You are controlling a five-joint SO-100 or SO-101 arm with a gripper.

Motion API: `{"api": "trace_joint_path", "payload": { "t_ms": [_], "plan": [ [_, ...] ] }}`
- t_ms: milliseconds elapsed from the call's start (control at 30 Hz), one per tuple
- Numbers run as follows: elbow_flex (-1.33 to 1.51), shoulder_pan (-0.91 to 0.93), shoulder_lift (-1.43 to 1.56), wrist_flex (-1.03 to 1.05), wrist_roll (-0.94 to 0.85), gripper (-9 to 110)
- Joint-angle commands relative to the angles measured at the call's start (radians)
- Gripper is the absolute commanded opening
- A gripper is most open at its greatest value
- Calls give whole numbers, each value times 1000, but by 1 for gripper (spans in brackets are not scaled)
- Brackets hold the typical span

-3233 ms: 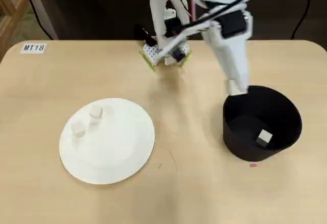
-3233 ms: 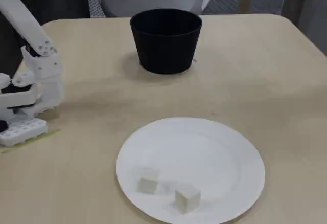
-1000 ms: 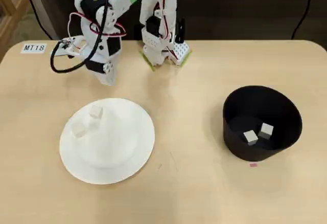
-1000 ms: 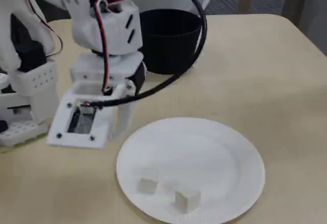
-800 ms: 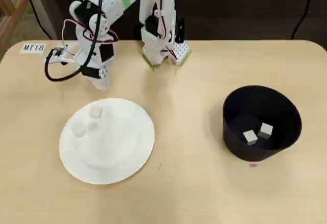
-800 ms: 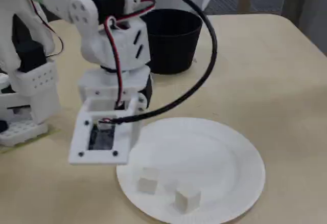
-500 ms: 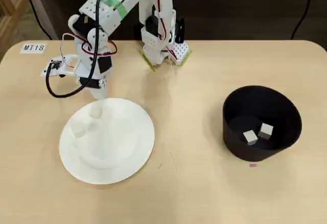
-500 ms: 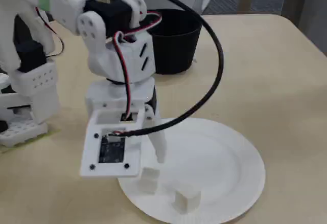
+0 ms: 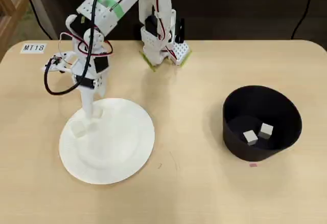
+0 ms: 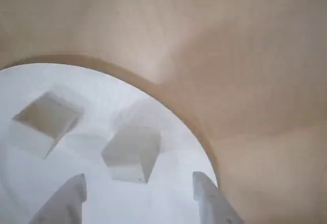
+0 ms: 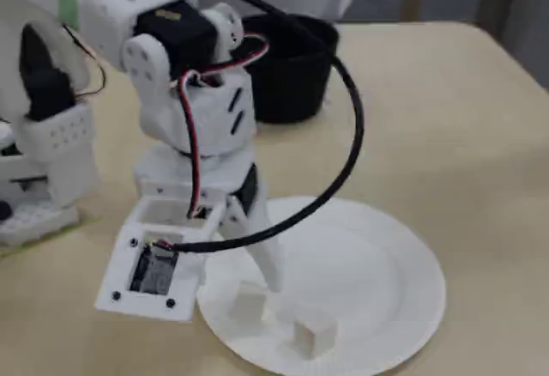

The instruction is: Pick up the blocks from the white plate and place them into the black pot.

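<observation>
1. Plate, white, sits left on the table in the overhead view.
2. Black pot, far right, holds two blocks.
3. Gripper, fingers apart, straddles one plate block; another block lies left.

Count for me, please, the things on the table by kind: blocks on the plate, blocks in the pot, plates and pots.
Blocks on the white plate: 2 (one, the other)
Blocks in the black pot: 2 (one, the other)
Plates: 1
Pots: 1
Total: 6 things, 4 of them blocks.
</observation>
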Motion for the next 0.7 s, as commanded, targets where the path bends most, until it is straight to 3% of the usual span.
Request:
{"api": "trace_joint_path", "payload": {
  "t_ms": [0,667],
  "plan": [
    [-29,-21,-11,-9,-2,29],
    [-44,-28,-63,-92,-15,23]
  ]
}}
